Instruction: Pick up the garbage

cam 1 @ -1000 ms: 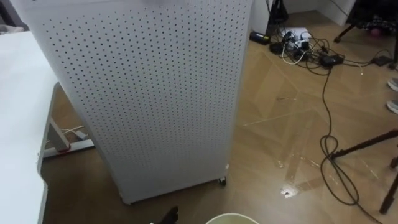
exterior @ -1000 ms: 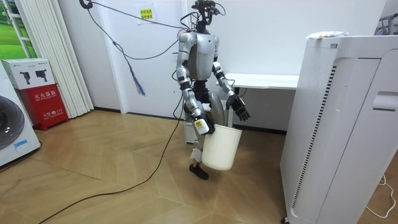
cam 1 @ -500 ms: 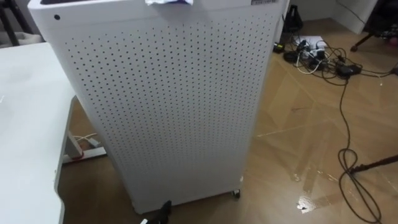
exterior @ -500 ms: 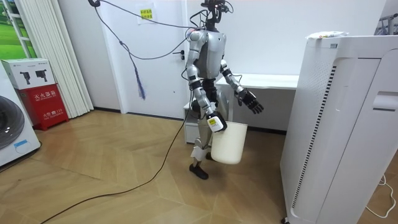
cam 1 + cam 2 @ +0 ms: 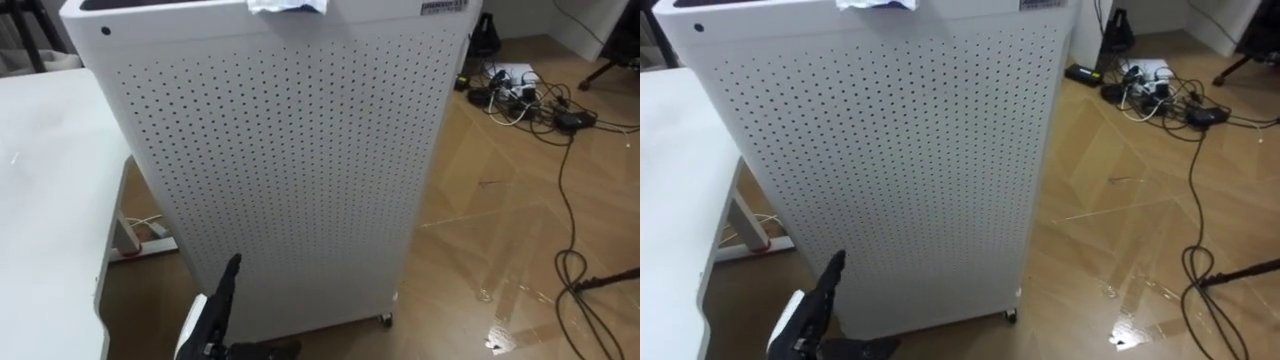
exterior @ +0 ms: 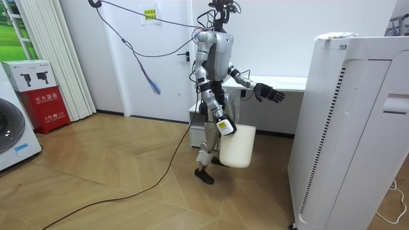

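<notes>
White perforated cabinet (image 5: pixel 290 170), crumpled paper (image 5: pixel 287 6) on top, its label (image 5: pixel 443 6) unreadable. My left hand (image 5: pixel 222 300) stretches flat toward it; my right hand (image 6: pixel 223 126) clasps a white bucket (image 6: pixel 238 147).

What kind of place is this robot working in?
Likely a lab or office set up for housework trials: a washing machine, a white desk, and loose cables tangled on the wood floor.

White cabinet (image 5: pixel 290 170), dotted all over with small dark holes; white paper (image 5: pixel 287 6) on top. Plain white table (image 5: pixel 40 200) at left. Light brown wood-grain floor (image 5: pixel 480 230), black cables (image 5: pixel 520 100) far right. Black left hand (image 5: pixel 222 300), near. Cream-white bucket (image 6: pixel 238 145).
</notes>
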Robot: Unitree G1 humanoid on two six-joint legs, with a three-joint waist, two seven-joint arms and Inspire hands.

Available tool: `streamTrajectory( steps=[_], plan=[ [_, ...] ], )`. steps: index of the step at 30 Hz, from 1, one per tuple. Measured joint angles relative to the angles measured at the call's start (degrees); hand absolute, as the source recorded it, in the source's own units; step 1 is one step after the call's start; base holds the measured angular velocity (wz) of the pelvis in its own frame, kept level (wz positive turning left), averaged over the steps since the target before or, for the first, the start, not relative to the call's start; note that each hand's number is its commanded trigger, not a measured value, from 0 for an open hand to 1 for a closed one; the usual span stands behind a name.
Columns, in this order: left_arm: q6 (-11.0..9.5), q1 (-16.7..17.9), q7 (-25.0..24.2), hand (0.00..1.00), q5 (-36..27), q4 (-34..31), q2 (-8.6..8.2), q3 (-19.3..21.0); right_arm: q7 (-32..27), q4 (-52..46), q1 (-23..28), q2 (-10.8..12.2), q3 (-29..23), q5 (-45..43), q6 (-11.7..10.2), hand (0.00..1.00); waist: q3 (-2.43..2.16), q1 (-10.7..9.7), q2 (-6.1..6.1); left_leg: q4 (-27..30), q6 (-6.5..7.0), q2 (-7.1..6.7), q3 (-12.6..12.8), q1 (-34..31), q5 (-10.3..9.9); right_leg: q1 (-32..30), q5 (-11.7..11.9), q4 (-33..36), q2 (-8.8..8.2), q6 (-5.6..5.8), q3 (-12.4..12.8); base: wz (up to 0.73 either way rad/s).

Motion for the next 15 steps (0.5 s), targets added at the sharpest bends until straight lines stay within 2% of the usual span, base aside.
streamTrajectory(
  steps=[3,8,12,15],
  plan=[
    [-0.4,0.0,1.5,0.00,-0.1,0.0,0.08,-0.2,0.1,0.0,-0.2,0.2,-0.5,-0.4,0.0,1.00,0.01,-0.7,0.01,0.0,0.03,-0.20,-0.3,0.4,0.0,0.8,-0.1,1.1,-0.42,0.14,-1.4,0.12],
    [-1.3,0.0,4.1,0.00,0.1,0.0,0.05,-1.3,-1.0,0.0,-0.2,0.1,-0.8,-0.3,0.0,1.00,0.03,-1.4,0.05,0.6,0.79,-0.69,-0.3,0.6,-0.5,1.1,-0.3,2.0,-1.13,0.55,-1.6,0.07],
    [-1.9,-0.4,6.2,0.00,3.3,-0.5,0.08,-1.2,-1.8,-0.2,-0.5,0.1,-0.9,-0.1,0.0,1.00,0.21,-1.3,0.38,2.4,1.65,-0.81,-0.4,-0.6,-1.1,0.7,-0.5,2.1,-1.62,1.32,-1.5,0.00],
    [-2.4,-0.7,7.8,0.00,7.0,-3.1,0.10,-0.9,-1.5,-0.2,-0.5,0.0,-0.9,-0.1,0.0,1.00,0.24,-1.2,0.46,3.2,2.21,-0.94,-0.4,-0.6,-1.5,1.1,-0.4,1.8,-1.96,1.89,-1.6,0.05]
  ],
)
